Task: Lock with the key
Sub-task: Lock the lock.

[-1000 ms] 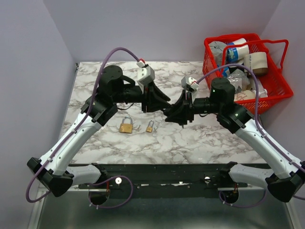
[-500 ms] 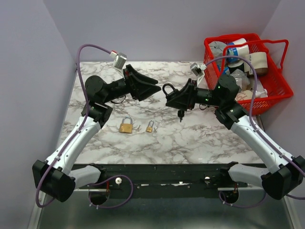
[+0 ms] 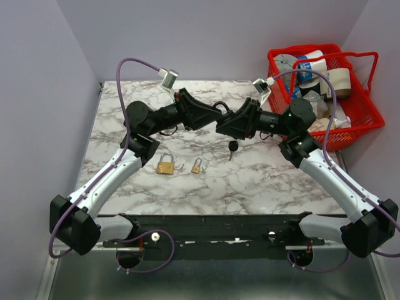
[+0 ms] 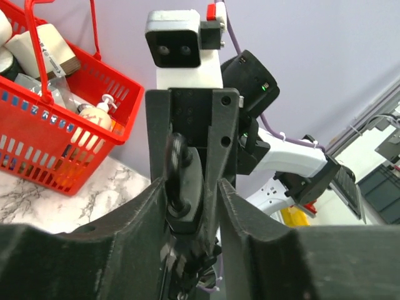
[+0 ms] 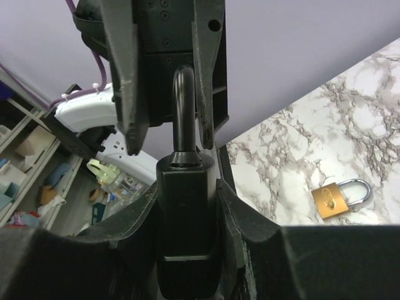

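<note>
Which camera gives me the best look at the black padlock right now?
Right wrist: the black padlock sits gripped in the right tool, shackle up inside the left tool. Left wrist shows it end-on. Top external: mostly hidden between the tools.

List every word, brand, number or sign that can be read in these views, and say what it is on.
No text can be read in any view.
On the larger brass padlock: an oval stamp, too blurred to read.
On the blue-labelled container in the red basket: print too small to read.
On the black padlock: no marking shows.
</note>
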`<state>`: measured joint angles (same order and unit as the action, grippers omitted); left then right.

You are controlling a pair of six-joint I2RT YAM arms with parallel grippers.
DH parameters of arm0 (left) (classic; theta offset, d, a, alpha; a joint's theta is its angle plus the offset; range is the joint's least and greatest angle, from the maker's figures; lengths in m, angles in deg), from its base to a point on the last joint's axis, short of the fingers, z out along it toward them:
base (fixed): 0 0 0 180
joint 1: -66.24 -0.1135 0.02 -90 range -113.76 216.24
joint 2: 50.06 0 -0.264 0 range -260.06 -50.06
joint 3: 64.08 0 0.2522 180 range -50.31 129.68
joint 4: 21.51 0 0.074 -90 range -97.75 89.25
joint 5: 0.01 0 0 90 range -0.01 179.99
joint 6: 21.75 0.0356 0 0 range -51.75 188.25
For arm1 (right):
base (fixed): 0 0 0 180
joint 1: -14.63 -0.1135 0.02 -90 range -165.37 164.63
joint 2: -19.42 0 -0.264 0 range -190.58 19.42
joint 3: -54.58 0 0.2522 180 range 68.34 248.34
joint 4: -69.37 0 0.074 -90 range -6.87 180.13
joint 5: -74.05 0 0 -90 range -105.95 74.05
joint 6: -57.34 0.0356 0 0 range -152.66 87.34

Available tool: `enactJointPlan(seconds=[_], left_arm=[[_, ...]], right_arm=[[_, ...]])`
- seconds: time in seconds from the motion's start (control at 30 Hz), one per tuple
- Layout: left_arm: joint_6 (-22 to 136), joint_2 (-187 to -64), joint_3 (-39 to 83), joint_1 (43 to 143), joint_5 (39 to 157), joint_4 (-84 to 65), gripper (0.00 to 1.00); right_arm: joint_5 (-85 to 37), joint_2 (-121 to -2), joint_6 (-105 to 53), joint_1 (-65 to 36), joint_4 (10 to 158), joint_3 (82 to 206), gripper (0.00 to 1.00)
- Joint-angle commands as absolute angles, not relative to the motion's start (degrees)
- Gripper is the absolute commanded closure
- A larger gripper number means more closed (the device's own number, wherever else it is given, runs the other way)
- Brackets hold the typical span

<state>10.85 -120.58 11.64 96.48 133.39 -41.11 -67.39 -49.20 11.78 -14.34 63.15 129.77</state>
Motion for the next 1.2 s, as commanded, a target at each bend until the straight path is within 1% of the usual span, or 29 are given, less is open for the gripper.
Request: enactJointPlan(seconds=[0.0, 0.07, 0.1, 0.2, 0.37, 0.4, 0.47, 0.5, 0.53, 0.57, 0.6, 0.63, 0.7, 0.73, 0.83, 0.93, 0.97, 1.0, 1.07, 1.1, 1.17], left_arm=[[6.8, -122.9, 14.2, 97.0, 131.0, -46.2, 0.60], [6.3, -123.7, 14.8, 97.4, 131.1, -48.0, 0.65], [5.7, -124.1, 15.0, 97.6, 131.1, -48.4, 0.71], [5.3, -124.6, 15.3, 98.4, 131.0, -49.1, 0.78], [5.0, -125.3, 14.8, 99.7, 130.9, -49.3, 0.80], [4.9, -125.4, 14.8, 99.7, 131.2, -49.3, 0.86], [4.6, -125.6, 14.6, 99.6, 131.8, -49.0, 1.00], [4.6, -125.5, 14.5, 99.1, 132.0, -49.1, 1.00], [4.6, -125.3, 14.5, 98.6, 133.0, -49.2, 1.00], [4.4, -125.3, 14.8, 98.0, 133.5, -49.4, 1.00], [3.8, -125.3, 15.0, 96.5, 134.1, -49.6, 1.00], [3.3, -125.1, 15.0, 95.8, 135.1, -49.8, 1.00], [2.5, -124.9, 14.6, 94.5, 135.8, -50.5, 1.00], [2.5, -124.6, 14.6, 93.9, 136.2, -50.6, 1.00], [1.9, -124.0, 14.5, 93.8, 137.3, -50.9, 1.00], [1.5, -123.7, 14.5, 93.3, 137.1, -51.0, 1.00], [1.2, -123.7, 14.6, 92.8, 137.0, -51.1, 1.00], [0.8, -123.7, 14.7, 92.5, 136.8, -51.3, 1.00], [0.3, -124.0, 15.0, 92.1, 136.7, -51.6, 1.00], [0.1, -124.1, 14.9, 92.0, 136.7, -51.7, 1.00], [0.0, -124.2, 14.7, 91.8, 136.8, -52.0, 1.00]], right_arm=[[-68.8, -49.0, 12.5, -15.2, 57.2, 130.5, 0.99], [-68.7, -49.0, 12.3, -15.3, 57.3, 130.1, 0.99], [-68.7, -49.0, 12.3, -15.3, 57.5, 130.2, 0.99], [-68.2, -49.0, 12.2, -15.3, 57.2, 130.0, 0.99], [-68.1, -49.8, 12.6, -15.8, 56.6, 130.2, 0.99], [-68.1, -49.9, 12.7, -15.8, 56.9, 130.4, 0.99], [-68.2, -49.8, 12.3, -15.7, 57.5, 130.4, 0.99], [-68.8, -49.8, 12.0, -15.7, 58.5, 130.6, 0.98], [-69.3, -49.9, 11.5, -15.7, 59.6, 130.9, 0.90], [-69.6, -49.9, 10.4, -15.6, 61.0, 131.1, 0.79], [-70.2, -49.7, 9.5, -15.5, 63.9, 131.4, 0.53], [-70.2, -49.6, 8.5, -15.3, 65.9, 131.6, 0.41], [-70.5, -48.8, 4.4, -14.8, 71.0, 131.5, 0.28], [-70.9, -48.3, 3.2, -14.3, 72.0, 130.7, 0.26], [-71.3, -46.4, -1.4, -13.2, 75.7, 129.3, 0.25], [-71.4, -44.8, -6.1, -12.9, 79.3, 128.4, 0.26], [-71.2, -44.4, -8.2, -13.0, 80.0, 127.9, 0.28], [-71.1, -44.0, -8.6, -12.9, 80.8, 127.7, 0.33], [-71.1, -43.4, -9.0, -12.9, 81.1, 127.4, 0.39], [-71.1, -43.3, -9.1, -12.9, 81.4, 127.4, 0.45], [-71.1, -43.0, -9.8, -12.9, 81.6, 127.4, 0.47]])
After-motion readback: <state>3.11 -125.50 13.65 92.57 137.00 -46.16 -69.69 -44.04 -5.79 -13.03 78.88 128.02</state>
